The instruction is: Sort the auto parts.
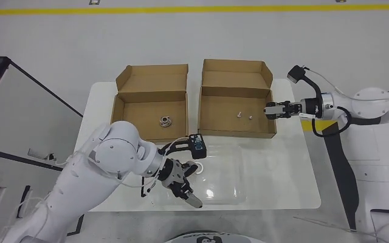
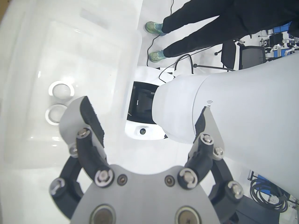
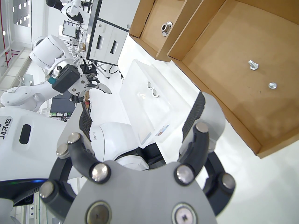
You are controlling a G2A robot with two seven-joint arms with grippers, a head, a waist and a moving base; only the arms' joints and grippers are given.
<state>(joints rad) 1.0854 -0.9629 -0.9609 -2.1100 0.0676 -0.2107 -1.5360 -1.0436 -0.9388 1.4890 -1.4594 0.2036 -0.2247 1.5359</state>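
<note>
From above, a white table (image 1: 292,182) carries two open brown cardboard boxes side by side. The left box (image 1: 130,112) holds a silver flanged metal fitting (image 1: 164,121), and the right box (image 1: 219,124) holds two small silver bolts (image 1: 239,113) lying near each other. In front of the boxes sits a clear plastic tray (image 1: 234,193). The left gripper (image 1: 187,184) hangs over the tray's left end, and the right gripper (image 1: 269,110) sits at the right box's right wall. In the left wrist view, the left gripper's black-padded fingers (image 2: 92,115) are spread wide with nothing between them. Two silver metal rings (image 2: 61,90) lie just beside each other on the tray floor, close to one finger. In the right wrist view, the right gripper's fingers (image 3: 197,110) are likewise wide apart and empty, near the right box's outer wall. The bolts rest on that box's floor, the fitting lies in the farther box, and the rings lie together in the tray.
</note>
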